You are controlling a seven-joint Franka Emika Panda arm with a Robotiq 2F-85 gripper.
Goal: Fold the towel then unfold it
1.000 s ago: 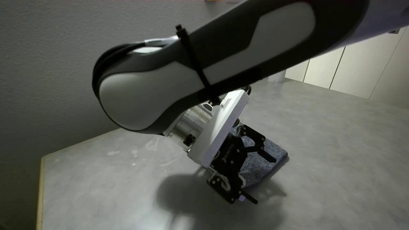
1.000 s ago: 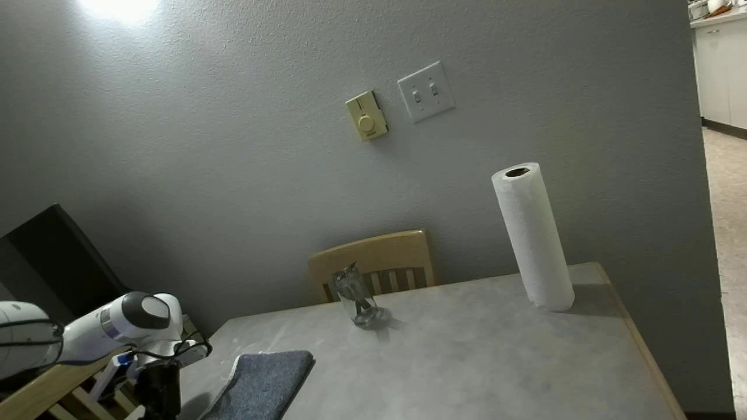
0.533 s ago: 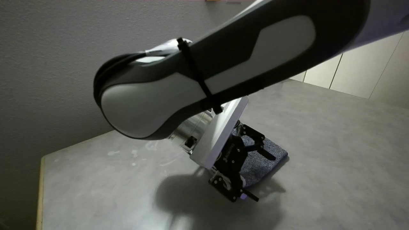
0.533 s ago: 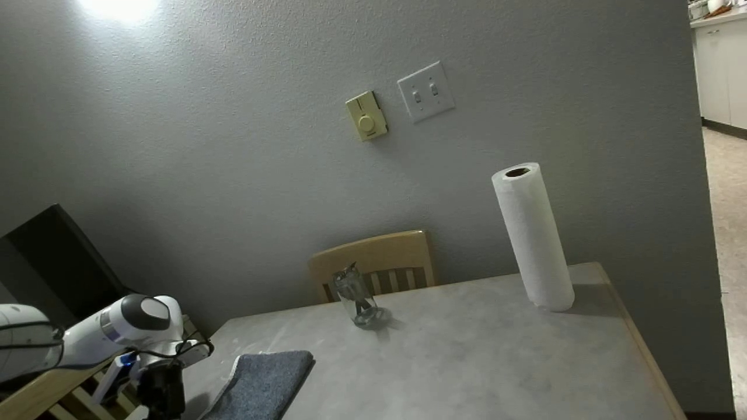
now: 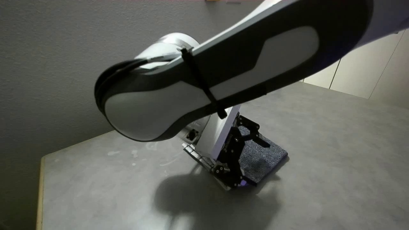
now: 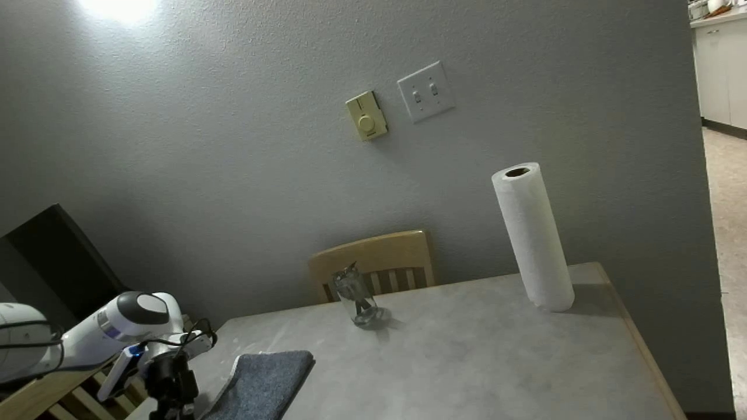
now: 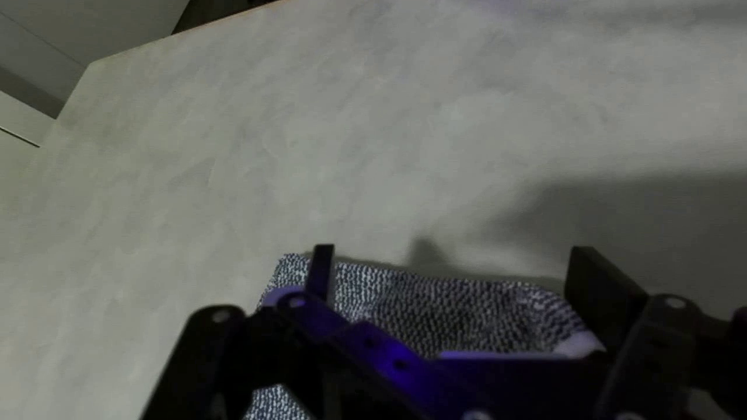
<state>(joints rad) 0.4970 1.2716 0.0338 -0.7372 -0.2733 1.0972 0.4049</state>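
The grey-blue speckled towel [image 5: 274, 155] lies on the table and looks folded into a thick pad. In an exterior view the towel [image 6: 265, 382] shows a white edge on its left side; its near end is cut off by the frame. My gripper [image 5: 260, 164] is open, tilted, with its two fingers spread wide over the towel's near side. In the wrist view the gripper [image 7: 453, 249] has the towel [image 7: 455, 309] between and below its fingers, with a white edge by the right finger. Nothing is held. Whether the fingertips touch the cloth I cannot tell. The gripper body hides part of the towel.
The grey table [image 6: 467, 350] stands against a wall. A glass with dark items in it [image 6: 357, 297] and a paper towel roll [image 6: 534, 239] stand along its far side. A wooden chair [image 6: 373, 256] is behind it. A black screen-like panel [image 6: 58, 262] is behind the arm.
The forearm has lowered and the wrist has tilted. The gripper has shifted over towards the towel, fingers still spread. The towel has not visibly moved.
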